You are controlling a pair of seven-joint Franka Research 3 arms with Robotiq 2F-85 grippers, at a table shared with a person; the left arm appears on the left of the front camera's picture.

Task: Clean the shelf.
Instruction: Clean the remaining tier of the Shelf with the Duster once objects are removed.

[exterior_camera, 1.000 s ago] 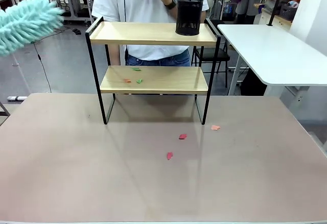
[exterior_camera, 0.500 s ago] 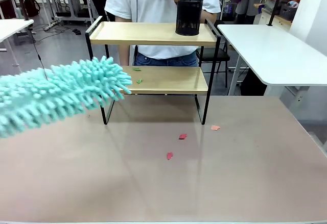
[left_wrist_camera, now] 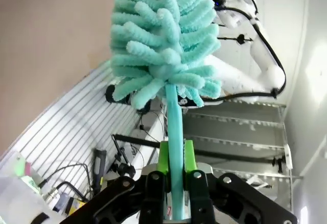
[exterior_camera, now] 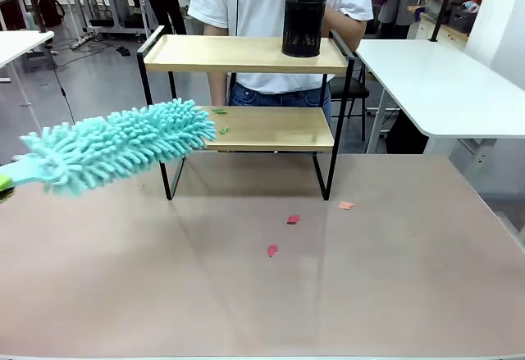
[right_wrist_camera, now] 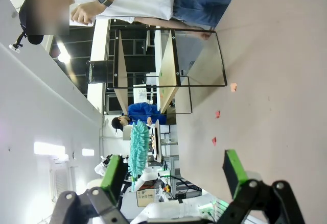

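Shelf (exterior_camera: 246,52) stands at twelve o'clock on the tabletop (exterior_camera: 246,294), and we judge it light yet rigid, best gripped by its black frame (exterior_camera: 340,130), while our left tool (left_wrist_camera: 176,155) clamps the handle of the soft duster (exterior_camera: 123,143) and our right tool (right_wrist_camera: 173,173) gapes empty.

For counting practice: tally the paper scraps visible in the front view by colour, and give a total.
Green scraps, on the shelf's lower board: 2
Red scraps, on the table: 2
Orange scrap, on the table: 1
Total: 5
The duster covers part of that board.
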